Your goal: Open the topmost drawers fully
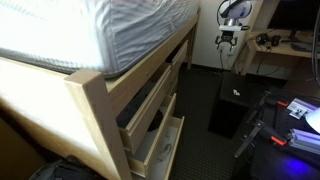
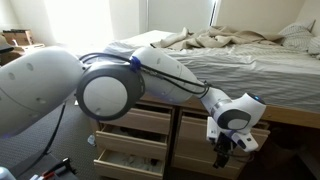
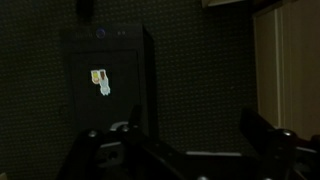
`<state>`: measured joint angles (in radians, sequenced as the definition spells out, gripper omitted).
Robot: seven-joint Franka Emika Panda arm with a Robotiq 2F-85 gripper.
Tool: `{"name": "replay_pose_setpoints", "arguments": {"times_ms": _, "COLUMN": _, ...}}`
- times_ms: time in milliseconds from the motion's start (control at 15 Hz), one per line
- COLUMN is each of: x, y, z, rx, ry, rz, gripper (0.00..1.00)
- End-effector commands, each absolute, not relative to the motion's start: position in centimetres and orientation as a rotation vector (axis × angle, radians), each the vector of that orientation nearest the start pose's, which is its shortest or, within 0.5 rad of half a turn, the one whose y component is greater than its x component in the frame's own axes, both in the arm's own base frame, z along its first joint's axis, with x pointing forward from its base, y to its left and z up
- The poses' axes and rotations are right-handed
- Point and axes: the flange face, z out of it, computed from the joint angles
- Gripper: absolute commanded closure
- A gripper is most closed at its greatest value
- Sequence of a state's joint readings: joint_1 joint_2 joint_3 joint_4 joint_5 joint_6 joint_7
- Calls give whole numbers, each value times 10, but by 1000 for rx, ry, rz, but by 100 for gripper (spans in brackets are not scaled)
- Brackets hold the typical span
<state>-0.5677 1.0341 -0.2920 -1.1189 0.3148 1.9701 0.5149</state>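
The gripper (image 2: 222, 158), fingers spread and empty, is being held pointing floorward in front of the topmost drawers (image 2: 138, 122), their long fronts being shown along the edge of the bed frame (image 2: 295, 117)

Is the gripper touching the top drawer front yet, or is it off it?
Apart. In an exterior view the gripper hangs over the dark floor, well clear of the topmost drawers. The wrist view shows a drawer front at its right edge.

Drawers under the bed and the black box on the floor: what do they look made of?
The topmost drawers look like pale blond wood or veneer, matte with no glare, the same tone as the bed frame. The black box looks like smooth plastic or painted metal; it is too dim to tell which.
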Motion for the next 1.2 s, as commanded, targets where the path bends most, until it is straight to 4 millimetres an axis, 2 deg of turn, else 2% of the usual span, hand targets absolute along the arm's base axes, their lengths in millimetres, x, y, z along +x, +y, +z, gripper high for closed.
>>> {"name": "replay_pose_setpoints", "arguments": {"times_ms": 0, "x": 550, "y": -572, "z": 180, "rx": -2377, "ry": 1991, "rz": -106, "gripper": 0}}
{"name": "replay_pose_setpoints", "arguments": {"times_ms": 133, "x": 540, "y": -603, "z": 178, "rx": -2360, "ry": 1964, "rz": -277, "gripper": 0}}
{"name": "replay_pose_setpoints", "arguments": {"times_ms": 400, "x": 490, "y": -652, "z": 164, "rx": -2212, "ry": 1847, "rz": -398, "gripper": 0}}
{"name": "replay_pose_setpoints", "arguments": {"times_ms": 600, "x": 466, "y": -658, "z": 149, "rx": -2262, "ry": 1645, "rz": -299, "gripper": 0}}
{"name": "replay_pose_setpoints", "arguments": {"times_ms": 800, "x": 455, "y": -657, "z": 143, "rx": -2368, "ry": 1443, "rz": -224, "gripper": 0}}
{"name": "replay_pose_setpoints", "arguments": {"times_ms": 867, "x": 452, "y": -654, "z": 140, "rx": -2372, "ry": 1410, "rz": -177, "gripper": 0}}
{"name": "replay_pose_setpoints", "arguments": {"times_ms": 933, "x": 454, "y": -655, "z": 142, "rx": -2344, "ry": 1502, "rz": -204, "gripper": 0}}
{"name": "replay_pose_setpoints", "arguments": {"times_ms": 1133, "x": 455, "y": -652, "z": 140, "rx": -2364, "ry": 1447, "rz": -181, "gripper": 0}}
